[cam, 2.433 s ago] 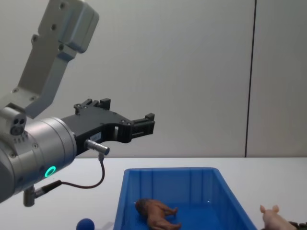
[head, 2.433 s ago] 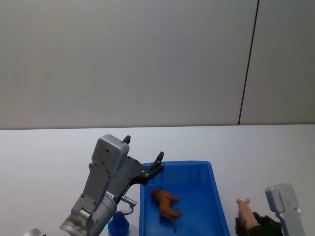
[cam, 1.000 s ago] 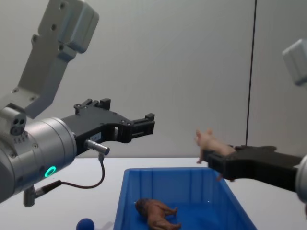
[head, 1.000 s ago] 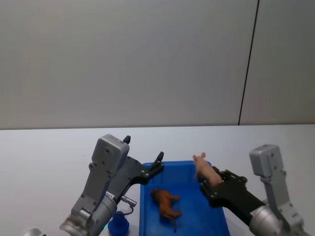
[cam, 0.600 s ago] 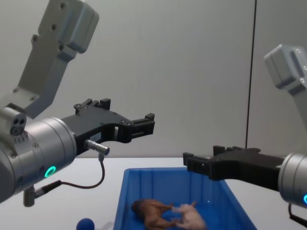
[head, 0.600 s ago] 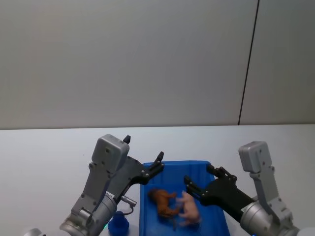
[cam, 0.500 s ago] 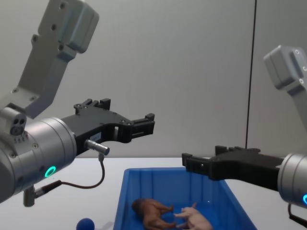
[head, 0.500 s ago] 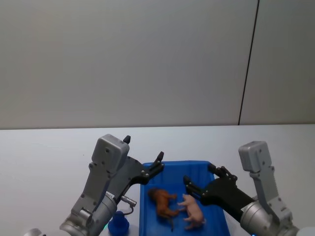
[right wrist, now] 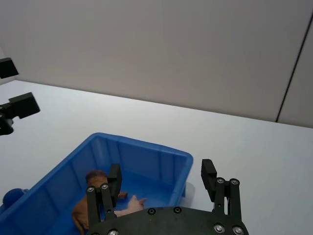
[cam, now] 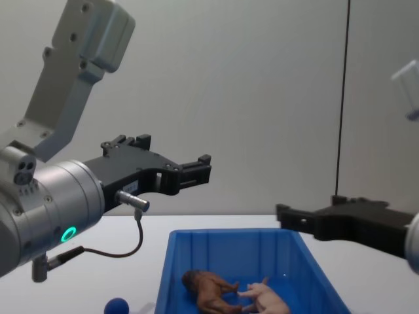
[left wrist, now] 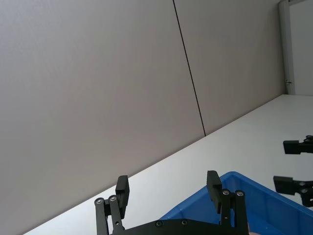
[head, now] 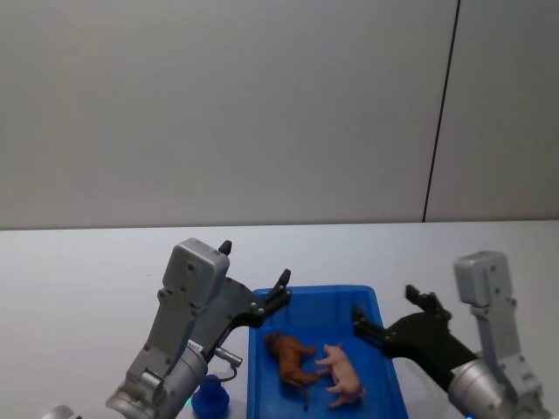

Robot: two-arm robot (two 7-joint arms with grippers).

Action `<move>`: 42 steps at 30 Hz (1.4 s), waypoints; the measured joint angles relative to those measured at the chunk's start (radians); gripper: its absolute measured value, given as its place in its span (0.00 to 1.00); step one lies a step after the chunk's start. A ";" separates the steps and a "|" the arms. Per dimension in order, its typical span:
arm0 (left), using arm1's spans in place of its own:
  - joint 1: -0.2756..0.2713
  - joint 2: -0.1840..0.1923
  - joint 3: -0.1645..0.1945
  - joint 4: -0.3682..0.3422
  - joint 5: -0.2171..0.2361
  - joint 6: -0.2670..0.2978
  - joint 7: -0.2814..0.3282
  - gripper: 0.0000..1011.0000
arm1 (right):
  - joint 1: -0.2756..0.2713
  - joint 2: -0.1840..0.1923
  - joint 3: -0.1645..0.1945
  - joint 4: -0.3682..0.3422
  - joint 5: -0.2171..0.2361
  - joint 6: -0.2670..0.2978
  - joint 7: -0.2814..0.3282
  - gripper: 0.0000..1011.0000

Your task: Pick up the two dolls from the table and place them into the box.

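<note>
The right end effector [head: 383, 302] has retracted rightward, open and empty. The pale pink pig-like soft doll [head: 342, 377] lies just beside the reddish-brown soft doll [head: 293, 358] inside the bright-blue rectangular plastic box [head: 332, 290]. The left end effector [head: 255, 262] is open and empty.

The box [head: 321, 305] is glossy bright-blue plastic with smooth, faintly shining walls, while the brown doll [head: 293, 360] and the pink doll [head: 343, 375] look soft and matt, possibly rubbery rather than cloth. The table [head: 79, 279] is a smooth, matt white surface. The left gripper [left wrist: 167, 182] and the right gripper [right wrist: 162, 170] are matt black, hard-looking parts with small bright screws, on arms [head: 188, 288] cased in satin silver-grey metal.
</note>
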 joint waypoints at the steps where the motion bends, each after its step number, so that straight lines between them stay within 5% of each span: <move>1: 0.000 0.000 0.000 0.000 0.000 0.000 0.000 0.99 | -0.007 0.004 0.003 -0.008 0.004 -0.002 -0.013 0.99; 22: 0.007 0.005 -0.004 -0.010 -0.006 0.016 0.006 0.99 | -0.067 0.040 0.029 -0.065 0.035 -0.020 -0.100 0.99; 42: 0.083 0.069 -0.043 -0.113 -0.117 0.208 0.107 0.99 | -0.078 0.047 0.033 -0.075 0.040 -0.023 -0.116 0.99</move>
